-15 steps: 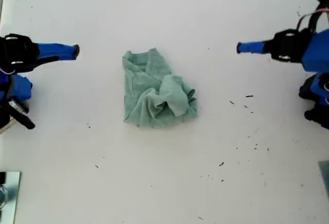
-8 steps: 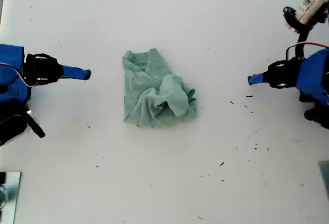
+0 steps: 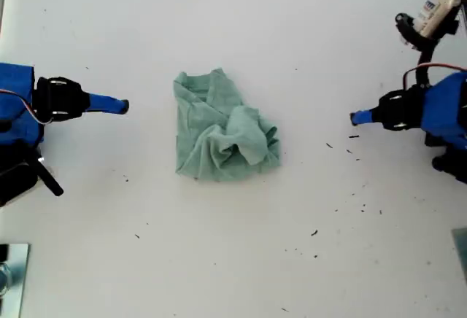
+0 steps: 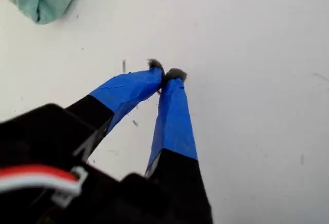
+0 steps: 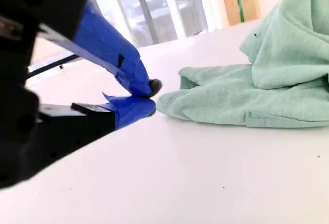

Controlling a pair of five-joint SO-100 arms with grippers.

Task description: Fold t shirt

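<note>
the crumpled t shirt lies between my first claw and second claw, both pinched closed, empty.

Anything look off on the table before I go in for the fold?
The t shirt lies crumpled in a bunched heap mid-table, not spread flat. Small dark specks are scattered over the table toward the exterior view's lower right. Both tools are shut and clear of the cloth.

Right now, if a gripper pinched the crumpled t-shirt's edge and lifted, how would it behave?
The t shirt would probably drape and sag, since it lies in soft rumpled folds. It looks light, so a push would likely bunch it rather than slide it whole across the table.
</note>
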